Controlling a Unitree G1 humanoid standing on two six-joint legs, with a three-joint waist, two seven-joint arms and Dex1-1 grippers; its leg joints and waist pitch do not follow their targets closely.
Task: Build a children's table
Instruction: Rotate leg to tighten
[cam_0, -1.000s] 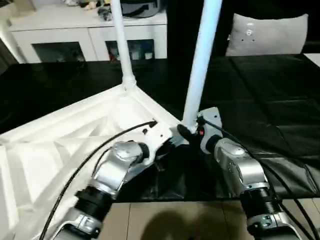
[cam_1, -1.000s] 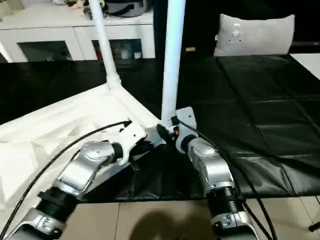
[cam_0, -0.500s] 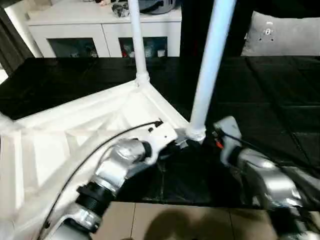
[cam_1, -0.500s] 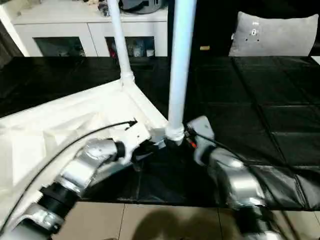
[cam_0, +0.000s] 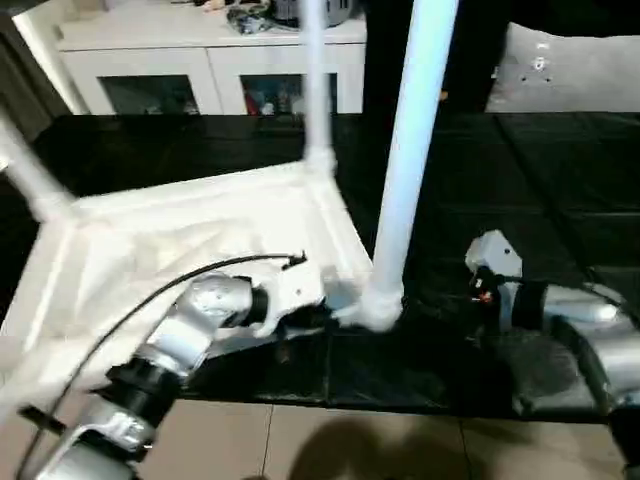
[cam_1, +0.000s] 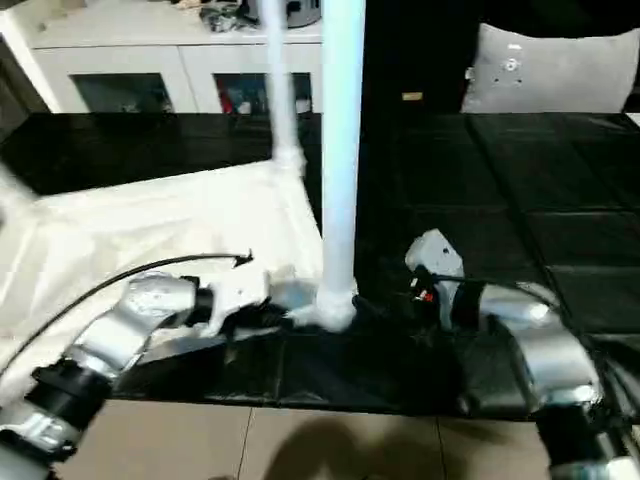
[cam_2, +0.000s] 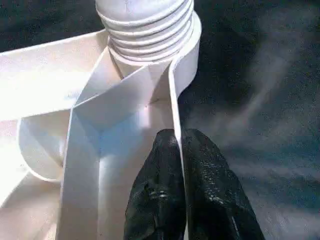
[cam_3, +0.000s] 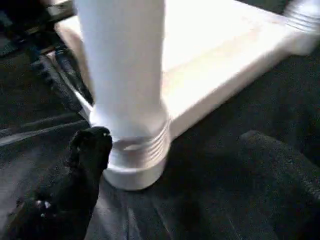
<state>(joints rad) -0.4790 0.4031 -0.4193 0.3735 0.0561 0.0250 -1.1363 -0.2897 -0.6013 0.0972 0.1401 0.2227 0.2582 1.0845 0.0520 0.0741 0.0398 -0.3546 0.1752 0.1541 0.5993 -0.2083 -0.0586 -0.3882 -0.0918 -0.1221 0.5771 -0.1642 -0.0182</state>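
Steadiness looks like the key to this step: the near leg (cam_0: 410, 150) stands upright in the corner socket (cam_0: 380, 308) of the upturned top (cam_0: 190, 230), which lies toward the left front of the black-covered table (cam_0: 560, 200), with that corner close to the table's front edge. The left claw (cam_2: 177, 150) is clenched on the top's thin rim wall just beside the socket, one finger on each side of the wall. The right claw (cam_3: 177, 142) is released, its fingers spread wide and level with the leg's ribbed base, near it but apart from it. Two more legs rise from the top's corners, one (cam_0: 315, 80) at the far corner and one (cam_0: 25, 165) at the left. I judge that the near leg is being seated or tightened. To do it well, the left claw should pin the rim so that the light top neither spins nor slides off the front edge. The right claw should close low on the leg, just above the ribbing, where the tube is thickest and leverage against the socket is least. Ribs above the socket's lip suggest the leg may not be fully home, though I cannot tell for certain. Any push or twist should run straight down the leg's axis, since a sideways pull could tip the top or lever the leg out.
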